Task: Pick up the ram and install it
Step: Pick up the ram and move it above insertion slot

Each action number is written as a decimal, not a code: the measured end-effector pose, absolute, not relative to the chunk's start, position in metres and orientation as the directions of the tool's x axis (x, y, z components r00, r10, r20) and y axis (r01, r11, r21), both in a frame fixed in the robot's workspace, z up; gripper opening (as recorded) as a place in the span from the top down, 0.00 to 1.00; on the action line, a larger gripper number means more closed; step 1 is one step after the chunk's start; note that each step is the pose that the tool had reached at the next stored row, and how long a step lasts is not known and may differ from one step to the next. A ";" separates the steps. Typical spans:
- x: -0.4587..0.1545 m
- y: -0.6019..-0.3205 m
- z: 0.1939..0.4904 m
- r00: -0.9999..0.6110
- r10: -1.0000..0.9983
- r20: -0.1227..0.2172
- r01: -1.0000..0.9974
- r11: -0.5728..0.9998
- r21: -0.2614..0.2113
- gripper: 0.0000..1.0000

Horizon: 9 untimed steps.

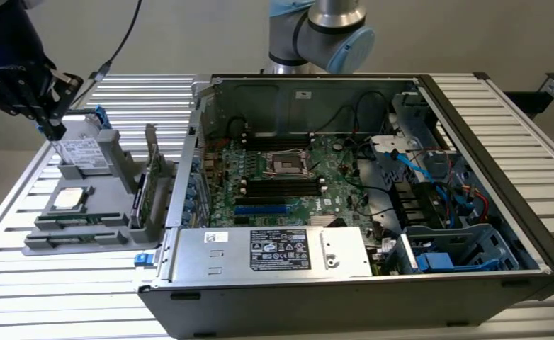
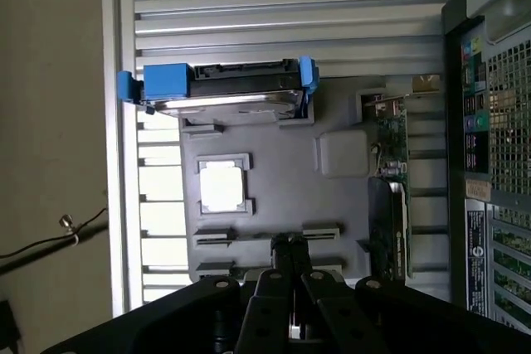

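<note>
**Tool hanging over the parts tray, ram sitting untouched at the tray's near end**

In the exterior view, the ram (image 1: 74, 220) is showing as a thin green strip in a slot at the near end of the gray tray (image 1: 31, 248), just in front of the square processor chip (image 1: 69, 198). Beyond that, the hard drive (image 1: 83, 152) is standing upright. The tool (image 2: 290, 244) is hovering above that far end, its fingers drawn together and gripping nothing that I can see. Off to the exterior view's right, the open computer case (image 1: 504, 177) is resting on the desk (image 1: 69, 304), its motherboard (image 1: 338, 170) presenting long black memory slots (image 1: 282, 185). I am judging the ram to be light, stiff and thin, yet fragile. It is calling for a pinch across its two flat faces near mid-length along the upper edge, clear of the contact edge and without bending it.
</note>
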<state>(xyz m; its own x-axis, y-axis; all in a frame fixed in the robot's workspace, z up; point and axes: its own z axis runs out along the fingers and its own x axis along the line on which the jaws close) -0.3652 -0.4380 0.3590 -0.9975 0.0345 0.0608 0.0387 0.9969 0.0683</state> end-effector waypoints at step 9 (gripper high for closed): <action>-0.365 -0.438 0.359 -0.990 -0.127 0.060 -0.123 0.990 0.068 0.90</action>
<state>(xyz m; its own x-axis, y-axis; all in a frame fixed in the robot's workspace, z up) -0.3652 -0.4381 0.3589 -0.9900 -0.1274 0.0599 -0.1233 0.9900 0.0682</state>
